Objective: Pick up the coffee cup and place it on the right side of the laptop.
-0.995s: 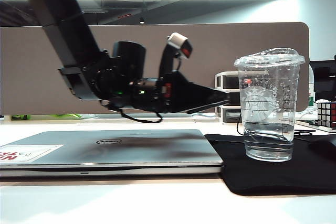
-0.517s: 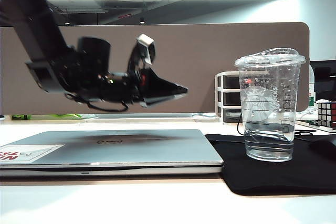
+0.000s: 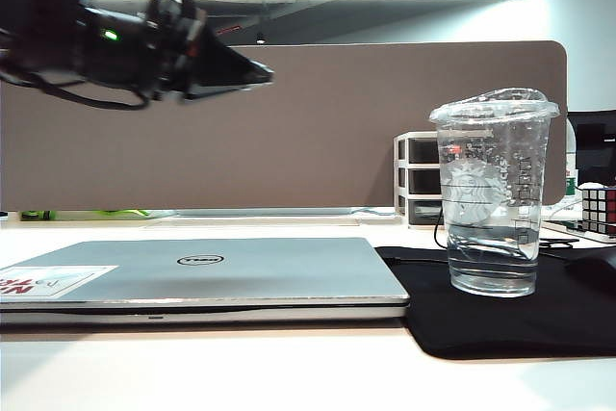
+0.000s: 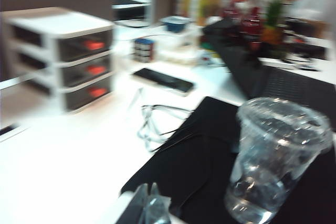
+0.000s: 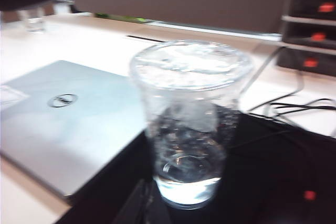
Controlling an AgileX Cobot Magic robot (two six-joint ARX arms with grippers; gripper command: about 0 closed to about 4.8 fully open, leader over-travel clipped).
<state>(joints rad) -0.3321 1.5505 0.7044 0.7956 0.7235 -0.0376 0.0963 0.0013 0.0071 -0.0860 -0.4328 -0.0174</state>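
Observation:
The coffee cup [image 3: 494, 190], clear plastic with a lid and a little water in it, stands upright on a black mat to the right of the closed silver laptop [image 3: 202, 274]. My left gripper [image 3: 265, 71] hangs high at the upper left, well away from the cup, shut and empty. Its wrist view shows the shut fingertips [image 4: 147, 191] with the cup [image 4: 273, 156] off to one side. In the right wrist view the cup [image 5: 189, 119] stands close in front of my right gripper [image 5: 145, 195], whose dark fingers lie together, and the laptop [image 5: 63, 124] lies beside it.
The black mat [image 3: 500, 320] lies under the cup, with cables [image 4: 157, 127] trailing over it. Behind stand a white drawer unit [image 3: 419, 175], a Rubik's cube [image 3: 599, 207] and a phone [image 4: 163, 80]. A brown partition [image 3: 337, 122] closes the back.
My left gripper has pulled back from beside the cup, moving left and upward, and its fingers have come together empty. The cup and laptop have stayed put.

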